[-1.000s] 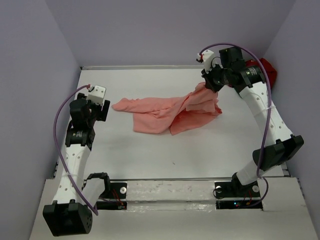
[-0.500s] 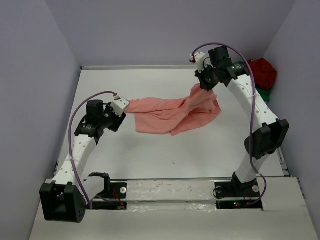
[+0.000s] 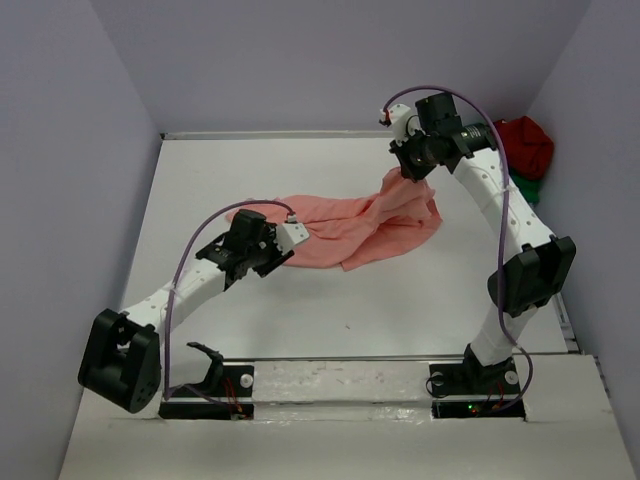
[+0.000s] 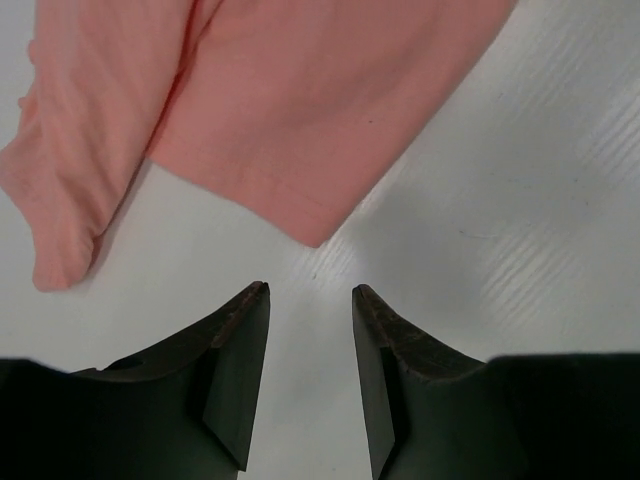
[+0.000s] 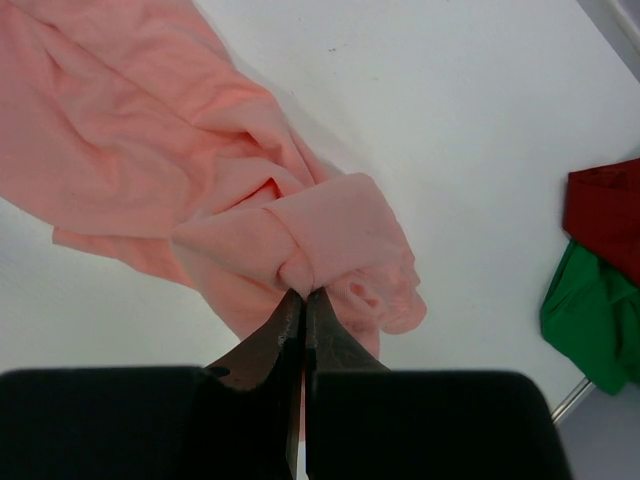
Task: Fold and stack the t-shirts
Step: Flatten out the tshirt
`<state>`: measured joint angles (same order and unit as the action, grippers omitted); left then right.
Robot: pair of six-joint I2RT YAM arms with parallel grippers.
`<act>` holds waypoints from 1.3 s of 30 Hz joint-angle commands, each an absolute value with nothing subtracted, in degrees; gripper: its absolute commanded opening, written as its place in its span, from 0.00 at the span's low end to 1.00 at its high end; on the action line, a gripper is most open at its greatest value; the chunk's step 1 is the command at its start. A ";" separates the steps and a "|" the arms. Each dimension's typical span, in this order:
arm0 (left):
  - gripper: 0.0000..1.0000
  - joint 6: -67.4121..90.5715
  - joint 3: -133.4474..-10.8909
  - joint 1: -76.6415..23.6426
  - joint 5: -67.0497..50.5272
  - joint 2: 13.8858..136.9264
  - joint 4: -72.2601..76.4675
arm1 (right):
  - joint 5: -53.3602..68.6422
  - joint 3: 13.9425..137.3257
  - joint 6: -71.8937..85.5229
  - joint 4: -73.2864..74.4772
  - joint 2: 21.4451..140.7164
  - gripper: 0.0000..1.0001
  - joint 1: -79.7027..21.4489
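Spreading step: the pink shirt [image 3: 340, 220] lies crumpled mid-frame in the overhead view. The right gripper [image 5: 303, 292] pinches a bunch of it. The left gripper [image 4: 310, 288] hovers half-spread and empty, just short of a hem corner [image 4: 315, 232]. Next, it probably needs to advance onto that corner and close.

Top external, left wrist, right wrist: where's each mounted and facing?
Top external: above, behind the bases, looking down at the table; left arm and right arm show.
Left wrist: looks down past the open left end effector at a corner of the salmon-pink t-shirt.
Right wrist: looks past the right end effector, shut on that shirt; dark red t-shirt, green t-shirt at right.
Shared: all three see the pink shirt.
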<state>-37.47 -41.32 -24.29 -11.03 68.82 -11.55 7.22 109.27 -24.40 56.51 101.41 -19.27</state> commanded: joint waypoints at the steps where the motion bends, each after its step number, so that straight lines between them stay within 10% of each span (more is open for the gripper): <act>1: 0.50 -38.41 -39.03 -27.25 -4.83 69.26 -7.12 | 6.77 112.06 -23.64 55.46 101.69 0.00 -19.86; 39: 0.67 -41.66 -35.95 -36.47 4.21 80.06 4.21 | 6.24 108.90 -24.52 55.46 102.13 0.00 -19.86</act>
<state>-41.12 -36.12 -35.57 2.11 79.40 0.54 6.35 108.99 -24.21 56.53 102.15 -19.27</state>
